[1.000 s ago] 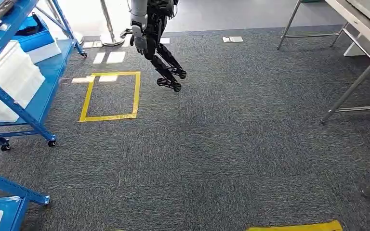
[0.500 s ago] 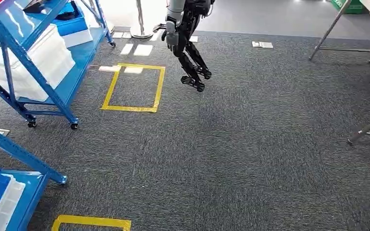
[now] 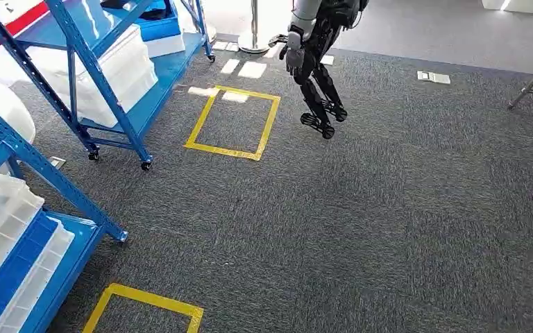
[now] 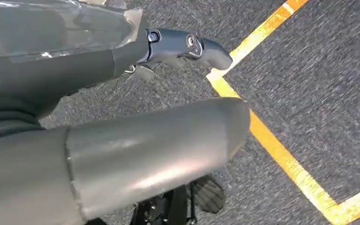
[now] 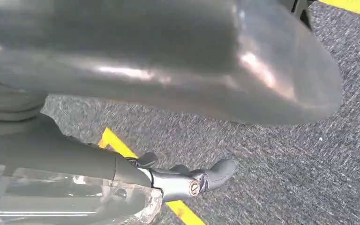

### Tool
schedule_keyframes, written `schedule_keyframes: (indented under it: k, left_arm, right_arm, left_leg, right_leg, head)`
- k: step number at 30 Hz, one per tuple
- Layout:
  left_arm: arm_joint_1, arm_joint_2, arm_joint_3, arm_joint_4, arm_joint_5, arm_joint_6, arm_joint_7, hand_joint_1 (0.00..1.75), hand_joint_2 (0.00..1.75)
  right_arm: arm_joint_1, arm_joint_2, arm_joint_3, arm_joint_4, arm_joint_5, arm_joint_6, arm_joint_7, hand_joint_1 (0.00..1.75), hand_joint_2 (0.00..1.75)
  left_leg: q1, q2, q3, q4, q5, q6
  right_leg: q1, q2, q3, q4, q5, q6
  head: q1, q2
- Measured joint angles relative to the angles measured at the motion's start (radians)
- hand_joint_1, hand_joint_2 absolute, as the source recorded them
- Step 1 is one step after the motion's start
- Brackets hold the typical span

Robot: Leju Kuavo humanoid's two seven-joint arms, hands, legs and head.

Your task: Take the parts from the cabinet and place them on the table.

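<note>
Grey carpet [image 3: 388, 222] stretches ahead of me, with yellow tape squares [image 3: 232, 123] marked on it and blue shelving [image 3: 76, 83] standing along my left side. That shelving is, I judge, the cabinet I am meant to draw from; white bins [image 3: 114, 73] and a blue bin [image 3: 159, 21] sit on its shelves, and any parts would be inside them, though I cannot make out a single part from here.

My left hand [image 4: 178, 47] hangs beside my body over the carpet and a strip of tape; its thumb juts out and I see nothing in it, but the fingers are mostly hidden, so I cannot tell whether it is slack or curled. My right hand [image 5: 187, 180] hangs the same way, and I cannot tell its state either.

By my reading the task has hardly begun: nothing is carried and I see nothing set on the counter. Reaching the shelves, picking parts out and carrying them over all remain. Another robot [image 3: 316, 62] stands farther off on the carpet.
</note>
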Motion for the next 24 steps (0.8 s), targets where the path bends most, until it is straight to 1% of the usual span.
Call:
schedule_keyframes:
  k: [1, 2, 3, 4, 5, 6, 7, 8, 9, 10, 11, 12, 13, 14, 15, 16, 17, 18, 19, 20, 21, 22, 23, 24]
  left_arm:
    - [0.0, 0.0, 0.0, 0.0, 0.0, 0.0, 0.0, 0.0, 0.0]
    - [-0.001, -0.003, 0.0, 0.0, 0.001, 0.0, 0.0, 0.0, 0.0]
    - [-0.003, -0.004, 0.0, 0.0, 0.001, 0.001, -0.001, 0.0, 0.0]
    - [-0.004, -0.005, 0.0, 0.0, 0.003, 0.001, -0.003, 0.0, 0.0]
    - [-0.003, -0.006, 0.0, 0.0, 0.004, 0.002, -0.003, 0.0, 0.0]
    - [-0.001, -0.006, 0.0, 0.0, 0.004, 0.001, -0.003, 0.0, 0.0]
    - [0.0, -0.006, 0.0, 0.0, 0.004, 0.002, -0.003, 0.0, 0.0]
    - [0.001, -0.006, 0.0, 0.0, 0.004, 0.002, -0.003, 0.0, 0.0]
    - [0.0, -0.006, 0.0, 0.0, 0.004, 0.002, -0.003, 0.0, 0.0]
    - [-0.003, -0.006, 0.0, 0.0, 0.004, 0.002, -0.003, 0.0, 0.0]
    - [-0.007, -0.006, 0.0, 0.0, 0.004, 0.002, -0.003, 0.0, 0.0]
    - [-0.01, -0.006, 0.0, 0.0, 0.004, 0.002, -0.003, 0.0, 0.0]
    - [-0.009, -0.006, 0.0, 0.0, 0.005, 0.002, -0.003, 0.0, 0.0]
    - [-0.006, -0.006, 0.0, 0.0, 0.007, 0.002, -0.002, 0.0, 0.0]
    - [-0.004, -0.007, 0.0, 0.0, 0.007, 0.002, -0.002, 0.0, 0.0]
    - [-0.004, -0.008, 0.0, 0.0, 0.007, 0.002, -0.002, 0.0, 0.0]
    - [-0.006, -0.007, 0.0, -0.001, 0.007, 0.003, -0.002, 0.0, 0.0]
    - [-0.008, -0.006, 0.0, -0.001, 0.007, 0.003, -0.002, 0.0, 0.0]
    - [-0.01, -0.007, 0.0, -0.001, 0.007, 0.003, -0.002, 0.0, 0.0]
    - [-0.009, -0.008, 0.0, -0.001, 0.007, 0.003, -0.002, 0.0, 0.0]
    - [-0.007, -0.008, 0.0, -0.001, 0.007, 0.003, -0.002, 0.0, 0.0]
    - [-0.006, -0.008, 0.0, -0.001, 0.007, 0.002, -0.002, 0.0, 0.0]
    - [-0.005, -0.009, 0.0, -0.001, 0.009, 0.003, -0.001, 0.0, 0.0]
    - [-0.005, -0.011, 0.0, -0.001, 0.01, 0.003, -0.001, 0.0, 0.0]
  right_arm:
    - [-0.001, 0.001, 0.0, -0.003, 0.0, 0.0, 0.0, 0.0, 0.0]
    - [-0.001, 0.003, 0.0, -0.005, 0.0, 0.002, 0.0, 0.0, 0.0]
    - [0.001, 0.003, 0.0, -0.006, 0.0, 0.004, 0.0, 0.0, 0.0]
    - [0.005, 0.003, 0.0, -0.008, 0.0, 0.006, 0.0, 0.0, 0.0]
    - [0.007, 0.003, 0.0, -0.01, 0.0, 0.006, 0.0, 0.0, 0.0]
    - [0.008, 0.003, 0.0, -0.012, 0.0, 0.008, 0.0, 0.0, 0.0]
    - [0.008, 0.004, 0.0, -0.014, 0.0, 0.009, 0.0, 0.0, 0.0]
    - [0.007, 0.004, 0.0, -0.014, 0.0, 0.011, 0.0, 0.0, 0.0]
    - [0.005, 0.005, 0.0, -0.015, 0.0, 0.013, 0.0, 0.0, 0.0]
    - [0.004, 0.006, 0.0, -0.018, 0.0, 0.015, 0.0, 0.0, 0.0]
    - [0.004, 0.01, 0.0, -0.02, 0.0, 0.015, 0.0, 0.0, 0.0]
    - [0.005, 0.01, 0.0, -0.021, 0.0, 0.015, 0.001, 0.0, 0.0]
    - [0.003, 0.011, 0.0, -0.023, 0.0, 0.015, 0.001, 0.0, 0.0]
    - [0.002, 0.011, 0.0, -0.024, 0.0, 0.015, 0.001, 0.0, 0.0]
    - [-0.001, 0.013, 0.0, -0.026, 0.0, 0.016, 0.001, 0.0, 0.0]
    - [-0.001, 0.013, 0.0, -0.028, 0.0, 0.016, 0.001, 0.0, 0.0]
    - [0.001, 0.014, 0.0, -0.029, 0.0, 0.016, 0.001, 0.0, 0.0]
    - [0.002, 0.014, 0.0, -0.029, 0.0, 0.016, 0.001, 0.0, 0.0]
    - [0.003, 0.014, 0.0, -0.029, 0.0, 0.016, 0.001, 0.0, 0.0]
    - [0.005, 0.013, 0.0, -0.03, 0.0, 0.016, 0.001, 0.0, 0.0]
    - [0.006, 0.013, 0.0, -0.031, 0.0, 0.016, 0.001, 0.0, 0.0]
    - [0.008, 0.013, 0.0, -0.032, 0.0, 0.016, 0.001, 0.0, 0.0]
    - [0.008, 0.011, 0.0, -0.033, 0.0, 0.016, 0.001, 0.0, 0.0]
    - [0.007, 0.011, 0.0, -0.035, 0.0, 0.016, 0.001, 0.0, 0.0]
  left_leg:
    - [-0.003, 0.046, -0.007, 0.021, -0.018, -0.003]
    - [-0.004, 0.086, -0.035, 0.083, -0.06, -0.006]
    - [-0.002, 0.102, -0.072, 0.162, -0.101, -0.009]
    - [-0.001, 0.108, -0.114, 0.247, -0.139, -0.011]
    - [0.0, 0.11, -0.149, 0.318, -0.159, -0.012]
    - [0.0, 0.112, -0.154, 0.327, -0.149, -0.012]
    - [0.0, 0.116, -0.138, 0.294, -0.122, -0.011]
    - [0.0, 0.123, -0.095, 0.212, -0.077, -0.008]
    - [-0.001, 0.14, -0.042, 0.116, -0.034, -0.003]
    - [-0.004, 0.185, 0.001, 0.043, -0.012, 0.005]
    - [-0.016, 0.204, 0.012, 0.012, -0.023, 0.004]
    - [-0.015, 0.193, 0.008, 0.015, -0.021, 0.008]
    - [-0.018, 0.182, 0.004, 0.015, -0.021, 0.011]
    - [-0.022, 0.169, 0.002, 0.014, -0.02, 0.016]
    - [-0.016, 0.158, 0.011, -0.001, -0.012, 0.026]
    - [-0.01, 0.151, 0.017, -0.009, -0.006, 0.032]
    - [-0.007, 0.141, 0.016, -0.012, -0.001, 0.04]
    - [-0.007, 0.127, 0.013, -0.012, 0.0, 0.041]
    - [-0.007, 0.114, 0.011, -0.012, 0.0, 0.041]
    - [-0.007, 0.102, 0.011, -0.011, 0.0, 0.041]
    - [-0.007, 0.089, 0.012, -0.011, 0.001, 0.041]
    - [-0.006, 0.074, 0.014, -0.011, 0.001, 0.04]
    - [-0.005, 0.06, 0.016, -0.01, 0.001, 0.039]
    - [-0.003, 0.047, 0.017, -0.009, 0.001, 0.036]
  right_leg:
    - [0.001, -0.009, 0.002, -0.001, 0.0, -0.003]
    - [0.005, -0.021, 0.002, -0.001, -0.001, -0.019]
    - [0.009, -0.034, 0.002, 0.0, -0.003, -0.022]
    - [0.012, -0.049, 0.002, 0.0, -0.005, -0.024]
    - [0.015, -0.064, 0.002, 0.0, -0.006, -0.027]
    - [0.017, -0.077, 0.003, 0.0, -0.008, -0.028]
    - [0.017, -0.088, 0.003, 0.0, -0.009, -0.029]
    - [0.017, -0.098, 0.007, 0.0, -0.01, -0.03]
    - [0.017, -0.107, 0.01, 0.0, -0.012, -0.031]
    - [0.021, -0.114, 0.014, 0.0, -0.015, -0.029]
    - [0.033, -0.123, 0.013, 0.004, -0.021, -0.02]
    - [0.032, -0.131, 0.014, 0.001, -0.021, -0.018]
    - [0.031, -0.142, 0.015, -0.001, -0.021, -0.017]
    - [0.03, -0.153, 0.018, -0.005, -0.021, -0.011]
    - [0.038, -0.159, 0.025, -0.004, -0.025, -0.004]
    - [0.029, -0.114, 0.013, 0.014, -0.038, -0.001]
    - [0.028, -0.068, -0.007, 0.066, -0.067, -0.008]
    - [0.026, -0.046, -0.046, 0.147, -0.104, -0.013]
    - [0.022, -0.04, -0.088, 0.231, -0.136, -0.016]
    - [0.021, -0.038, -0.12, 0.292, -0.154, -0.015]
    - [0.02, -0.037, -0.141, 0.328, -0.157, -0.007]
    - [0.018, -0.037, -0.133, 0.301, -0.136, 0.005]
    - [0.015, -0.035, -0.105, 0.233, -0.099, 0.019]
    - [0.011, -0.028, -0.066, 0.147, -0.059, 0.031]
  head:
    - [0.0, 0.0]
    - [-0.009, 0.0]
    - [-0.014, 0.0]
    - [-0.012, 0.0]
    - [-0.013, 0.0]
    - [-0.013, 0.0]
    - [-0.013, 0.0]
    - [-0.014, 0.0]
    - [-0.014, 0.0]
    - [-0.015, 0.0]
    - [-0.016, 0.0]
    - [-0.012, 0.0]
    - [-0.012, 0.0]
    - [-0.013, 0.0]
    - [-0.012, 0.0]
    - [-0.011, 0.0]
    - [-0.01, 0.0]
    - [-0.008, 0.0]
    - [-0.009, 0.0]
    - [-0.009, 0.0]
    - [-0.009, 0.0]
    - [-0.008, 0.0]
    - [-0.009, 0.0]
    - [-0.009, 0.0]
